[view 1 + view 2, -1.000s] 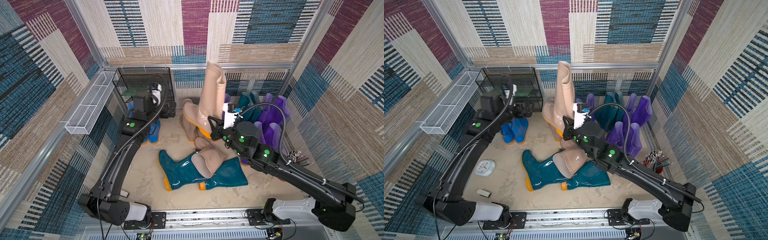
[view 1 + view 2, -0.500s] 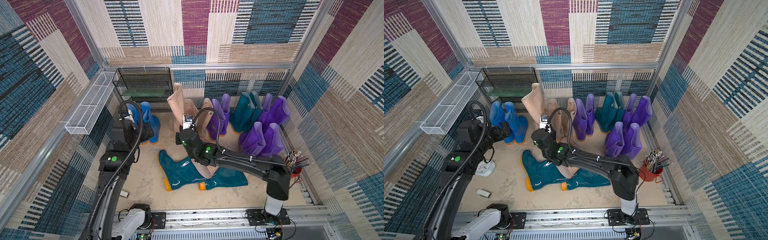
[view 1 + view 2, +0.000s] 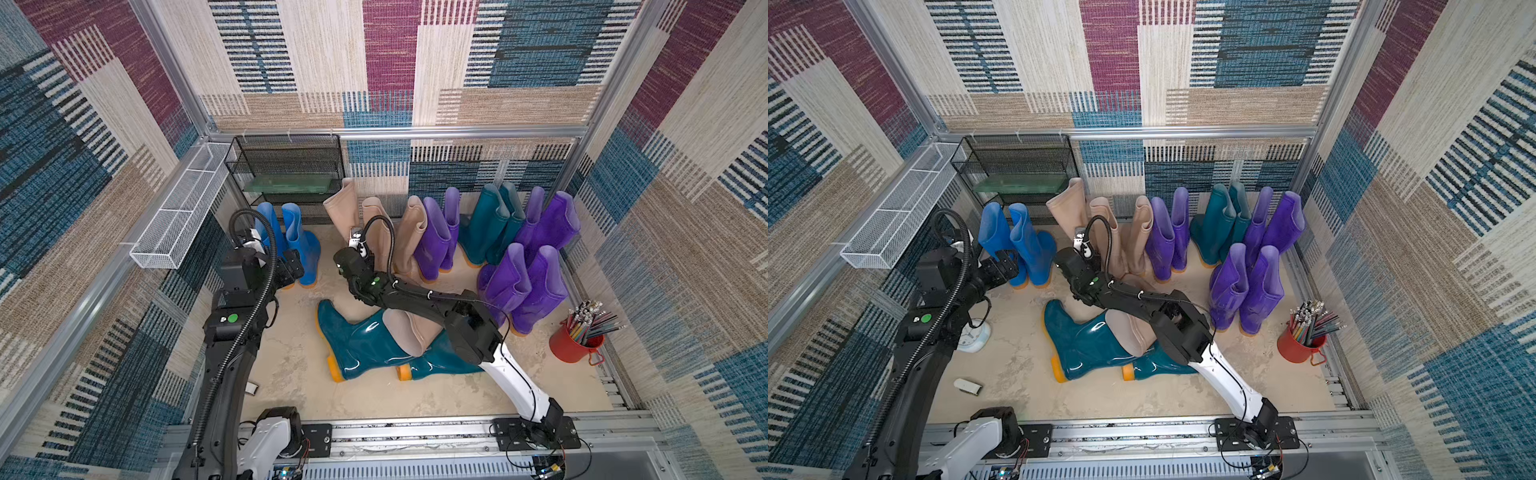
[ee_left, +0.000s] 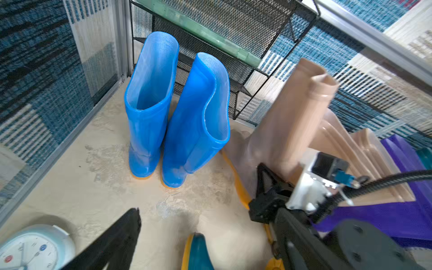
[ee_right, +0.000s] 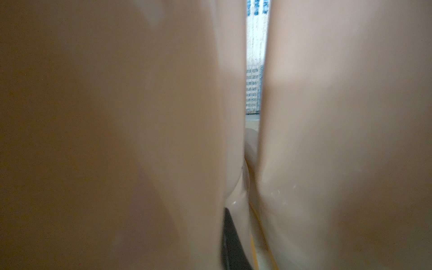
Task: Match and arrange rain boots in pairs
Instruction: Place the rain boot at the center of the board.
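Your boots, placed from the black mesh rack [image 3: 286, 166]

Your left claw [image 3: 1003, 266] hangs wide and empty just off the blue pair [image 3: 291, 241], which stands directly in front of the rack. Your right claw [image 4: 266, 180] is pinched narrow on the leaning beige boot [image 3: 343, 208] beside the rack's corner. Beyond it, a row of upright boots [image 3: 436, 237] in beige, purple and teal runs along the back wall away from the rack. Well out from the rack, two teal boots [image 3: 357, 340] lie on the sandy, mottled floor [image 3: 286, 374] with a fallen beige boot [image 3: 405, 332] across them. Woven patchwork panels [image 3: 390, 62] wall you in. A red pencil cup [image 3: 575, 347] sits farthest from the rack.
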`<state>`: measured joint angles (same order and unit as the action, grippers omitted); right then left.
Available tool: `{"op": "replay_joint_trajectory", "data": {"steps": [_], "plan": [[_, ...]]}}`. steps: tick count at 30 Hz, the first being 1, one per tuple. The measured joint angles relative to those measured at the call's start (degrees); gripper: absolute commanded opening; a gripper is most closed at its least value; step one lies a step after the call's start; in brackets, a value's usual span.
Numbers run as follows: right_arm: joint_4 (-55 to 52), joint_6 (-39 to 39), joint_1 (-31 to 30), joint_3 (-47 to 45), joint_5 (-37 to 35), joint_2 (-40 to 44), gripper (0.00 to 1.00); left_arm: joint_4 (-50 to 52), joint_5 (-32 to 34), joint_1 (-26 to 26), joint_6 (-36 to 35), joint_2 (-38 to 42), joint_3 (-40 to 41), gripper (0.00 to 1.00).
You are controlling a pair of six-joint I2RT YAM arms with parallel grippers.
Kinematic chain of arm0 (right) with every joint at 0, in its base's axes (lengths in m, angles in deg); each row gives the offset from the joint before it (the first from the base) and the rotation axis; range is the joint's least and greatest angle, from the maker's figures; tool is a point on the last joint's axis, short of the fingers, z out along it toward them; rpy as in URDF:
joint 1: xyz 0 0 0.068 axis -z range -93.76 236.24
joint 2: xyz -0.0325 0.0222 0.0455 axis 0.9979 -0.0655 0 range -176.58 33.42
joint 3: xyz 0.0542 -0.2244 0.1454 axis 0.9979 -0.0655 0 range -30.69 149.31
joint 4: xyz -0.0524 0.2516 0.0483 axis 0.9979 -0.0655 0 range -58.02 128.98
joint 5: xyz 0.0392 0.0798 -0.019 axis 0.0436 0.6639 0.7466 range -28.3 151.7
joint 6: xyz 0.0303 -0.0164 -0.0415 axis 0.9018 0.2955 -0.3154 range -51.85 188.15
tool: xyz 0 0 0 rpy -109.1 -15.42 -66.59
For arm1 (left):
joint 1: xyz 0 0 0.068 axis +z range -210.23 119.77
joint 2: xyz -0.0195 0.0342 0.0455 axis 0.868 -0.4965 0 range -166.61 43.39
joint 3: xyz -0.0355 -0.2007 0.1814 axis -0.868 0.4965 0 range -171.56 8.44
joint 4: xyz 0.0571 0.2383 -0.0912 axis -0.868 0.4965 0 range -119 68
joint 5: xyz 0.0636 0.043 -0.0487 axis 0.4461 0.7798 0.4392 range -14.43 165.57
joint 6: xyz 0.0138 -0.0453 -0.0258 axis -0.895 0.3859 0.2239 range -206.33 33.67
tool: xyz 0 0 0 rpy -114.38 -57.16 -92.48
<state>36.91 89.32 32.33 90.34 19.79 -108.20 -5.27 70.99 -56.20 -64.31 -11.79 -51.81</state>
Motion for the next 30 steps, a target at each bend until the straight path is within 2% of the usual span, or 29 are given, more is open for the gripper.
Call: {"op": "replay_joint_trajectory", "data": {"steps": [5,6,7,8,10,11,13,16,22,30], "plan": [[-0.1,0.2,0.3,4.1,2.4,-5.0,0.01,-1.4,-1.8,1.0,0.3,1.0,1.2,0.91],[0.1,0.2,0.6,5.0,2.5,-6.1,0.05,-1.8,-2.0,1.1,0.4,1.0,1.5,0.91],[0.3,0.2,0.8,5.9,2.5,-6.9,0.11,-2.1,-2.6,1.2,0.4,1.1,1.7,0.91],[0.6,0.2,0.9,7.1,2.8,-7.9,0.24,-2.4,-3.3,1.3,0.5,1.0,1.9,0.91],[0.8,0.3,1.0,9.4,3.1,-9.8,0.58,-2.8,-4.0,1.6,0.5,0.8,2.0,0.91],[0.6,0.4,1.1,10.5,3.4,-10.7,0.71,-3.0,-4.7,1.8,0.5,0.6,2.0,0.92],[-0.9,0.5,1.0,11.4,3.8,-11.2,0.85,-3.5,-4.9,2.0,0.5,0.4,2.2,0.92],[-2.5,0.9,0.7,11.6,4.2,-10.7,0.97,-4.0,-6.4,2.3,0.5,0.2,2.3,0.93],[-4.0,1.1,-1.4,1.5,4.0,-2.1,0.95,-5.2,-9.9,2.4,0.6,-1.1,2.4,0.93],[-4.9,0.3,-5.0,-19.2,1.1,23.3,0.95,-5.5,-14.0,1.6,0.6,-3.3,0.4,0.91]]}}
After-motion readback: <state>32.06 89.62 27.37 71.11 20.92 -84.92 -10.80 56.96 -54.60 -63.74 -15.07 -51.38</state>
